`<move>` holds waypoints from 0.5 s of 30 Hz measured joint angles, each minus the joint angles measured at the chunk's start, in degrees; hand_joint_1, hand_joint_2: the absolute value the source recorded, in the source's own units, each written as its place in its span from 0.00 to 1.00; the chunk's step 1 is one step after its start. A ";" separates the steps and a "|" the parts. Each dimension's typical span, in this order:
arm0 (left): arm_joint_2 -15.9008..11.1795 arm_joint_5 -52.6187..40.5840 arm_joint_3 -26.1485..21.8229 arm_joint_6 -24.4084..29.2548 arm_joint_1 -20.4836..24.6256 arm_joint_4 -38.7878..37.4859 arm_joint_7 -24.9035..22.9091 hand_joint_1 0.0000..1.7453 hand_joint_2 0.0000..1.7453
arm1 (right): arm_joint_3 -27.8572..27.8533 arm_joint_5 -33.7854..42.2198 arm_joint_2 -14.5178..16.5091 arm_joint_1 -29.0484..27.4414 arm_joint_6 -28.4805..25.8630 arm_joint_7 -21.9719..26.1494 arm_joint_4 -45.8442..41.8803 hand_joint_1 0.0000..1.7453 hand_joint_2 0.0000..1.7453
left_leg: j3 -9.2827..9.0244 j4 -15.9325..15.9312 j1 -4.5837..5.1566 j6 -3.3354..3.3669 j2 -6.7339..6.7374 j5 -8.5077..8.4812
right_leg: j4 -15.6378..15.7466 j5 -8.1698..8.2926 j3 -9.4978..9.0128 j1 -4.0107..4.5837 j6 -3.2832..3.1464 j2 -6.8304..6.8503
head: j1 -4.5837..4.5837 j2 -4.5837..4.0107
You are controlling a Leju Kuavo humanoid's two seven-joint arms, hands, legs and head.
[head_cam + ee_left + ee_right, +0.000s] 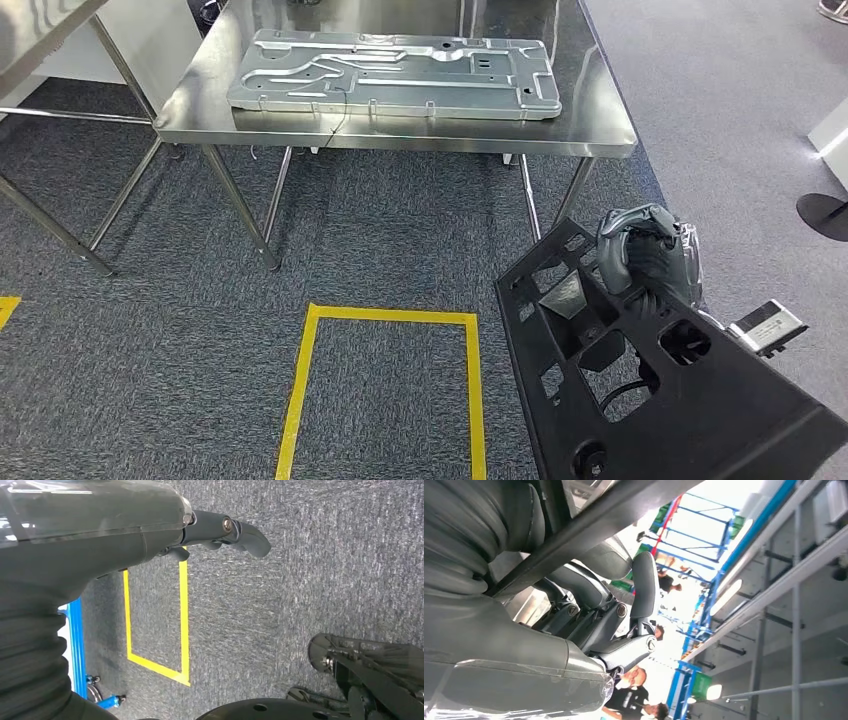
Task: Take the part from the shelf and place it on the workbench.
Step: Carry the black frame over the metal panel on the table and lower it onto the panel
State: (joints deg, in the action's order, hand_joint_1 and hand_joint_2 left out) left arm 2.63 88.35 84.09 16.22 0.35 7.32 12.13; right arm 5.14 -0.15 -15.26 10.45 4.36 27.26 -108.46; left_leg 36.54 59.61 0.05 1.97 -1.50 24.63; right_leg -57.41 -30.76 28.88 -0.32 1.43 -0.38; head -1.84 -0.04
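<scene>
The part is a large black plastic panel [690,400] with several cut-outs, held tilted over the carpet at the lower right of the head view. My right hand [645,260] grips its upper edge, fingers curled over the rim. In the right wrist view the right hand [614,615] closes around a dark bar of the panel [589,525]. The steel workbench [400,138] stands ahead across the carpet, some way from the panel. My left hand [220,530] hangs over the carpet with its fingers stretched out and nothing in it.
A stamped grey metal plate [395,75] covers much of the workbench top. A yellow tape rectangle [390,380] marks the floor before it. Another steel table [40,40] stands at the left. People [634,695] stand behind, beside blue racking.
</scene>
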 joint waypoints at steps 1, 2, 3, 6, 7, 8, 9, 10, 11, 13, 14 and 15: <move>0.04 -0.06 0.01 0.00 0.00 0.00 -0.03 0.00 1.00 | -0.05 -0.15 -0.39 0.35 -0.26 -0.07 0.20 1.00 1.00 | -0.11 -0.12 -0.05 0.33 0.03 0.10 | -1.06 -0.68 0.40 -0.06 0.29 0.03 | 0.00 0.00; 0.08 -0.13 0.01 0.00 0.00 0.00 -0.06 0.00 1.00 | -0.10 -0.35 -0.85 0.75 -0.55 -0.17 0.44 1.00 1.00 | -0.25 -0.23 -0.13 0.62 0.08 0.20 | -3.30 -1.89 1.44 -0.11 0.56 0.05 | 0.00 0.00; 0.08 -0.17 0.01 0.00 0.00 0.00 -0.09 0.00 1.00 | -0.15 -0.57 -1.29 1.13 -0.80 -0.32 0.72 1.00 1.00 | -0.37 -0.27 -0.11 0.84 0.12 0.34 | -6.71 -3.48 3.19 -0.16 0.75 0.08 | 0.01 0.00; 0.08 -0.23 0.02 0.00 0.00 0.00 -0.28 0.00 1.00 | -0.28 -1.11 -2.61 2.03 -1.28 -1.00 1.88 1.00 1.00 | -0.74 -0.25 0.00 1.13 0.11 0.83 | -17.20 -6.45 9.75 -0.20 0.94 0.08 | 0.01 0.00; 0.08 -0.24 0.03 0.00 0.00 0.00 -0.40 0.00 1.00 | -0.34 -1.26 -3.05 2.39 -1.31 -1.30 2.34 1.00 1.00 | -1.01 -0.25 0.01 1.13 0.06 1.07 | -17.36 -5.27 10.46 -0.21 0.88 0.08 | 0.01 0.00; 0.09 -0.26 0.04 0.00 0.01 0.00 -0.50 0.00 1.00 | -0.46 -1.44 -3.52 2.86 -1.32 -1.61 2.80 1.00 1.00 | -1.39 -0.25 0.02 1.10 0.00 1.32 | -15.04 -3.00 9.94 -0.20 0.74 0.08 | 0.01 0.00; 0.11 -0.28 0.05 -0.01 0.01 0.00 -0.60 0.00 1.00 | -0.65 -1.63 -4.03 3.48 -1.32 -1.89 3.25 1.00 1.00 | -1.82 -0.26 0.03 1.04 -0.04 1.60 | -10.91 -0.15 8.46 -0.19 0.53 0.08 | 0.01 0.00; 0.13 -0.31 0.07 -0.01 0.01 0.00 -0.68 0.00 1.00 | -0.89 -1.78 -4.58 4.19 -1.32 -2.16 3.73 1.00 1.00 | -2.20 -0.28 0.09 0.89 -0.10 1.88 | -6.70 1.94 6.84 -0.09 0.30 0.08 | 0.01 0.00; 0.15 -0.33 0.09 -0.02 0.01 0.00 -0.73 0.00 1.00 | -1.15 -1.89 -5.19 4.92 -1.31 -2.42 4.26 1.00 1.00 | -2.45 -0.30 0.15 0.69 -0.17 2.12 | -3.40 3.27 5.59 0.05 0.06 0.05 | 0.01 0.00; 0.17 -0.37 0.12 -0.04 0.02 -0.01 -0.80 0.00 1.00 | -1.67 -1.99 -6.48 6.18 -1.29 -2.83 5.47 1.00 1.00 | -2.63 -0.44 0.24 0.16 -0.28 2.47 | -0.91 3.46 4.76 0.37 -0.41 0.00 | 0.01 0.00; 0.17 -0.37 0.14 -0.04 0.02 -0.01 -0.80 0.00 1.00 | -1.92 -2.03 -7.14 6.73 -1.26 -3.01 6.14 1.00 1.00 | -2.69 -0.59 0.25 -0.12 -0.32 2.61 | -0.74 3.42 4.74 0.43 -0.66 -0.03 | 0.01 0.00; 0.14 -0.38 0.15 -0.04 0.02 -0.02 -0.79 0.00 1.00 | -2.18 -2.08 -7.79 7.24 -1.20 -3.15 6.78 1.00 1.00 | -2.79 -0.62 0.30 -0.40 -0.27 2.76 | -0.50 3.40 4.45 0.23 -0.90 -0.06 | 0.01 0.01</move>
State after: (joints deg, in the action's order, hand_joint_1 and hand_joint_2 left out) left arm 2.77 87.97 84.25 16.17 0.37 7.31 11.34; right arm 2.96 -2.23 -23.05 17.69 3.15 24.10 -101.68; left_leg 33.75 59.00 0.35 1.57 -1.77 27.40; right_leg -57.91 -27.36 33.33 -0.09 0.52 -0.44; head -1.84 -0.04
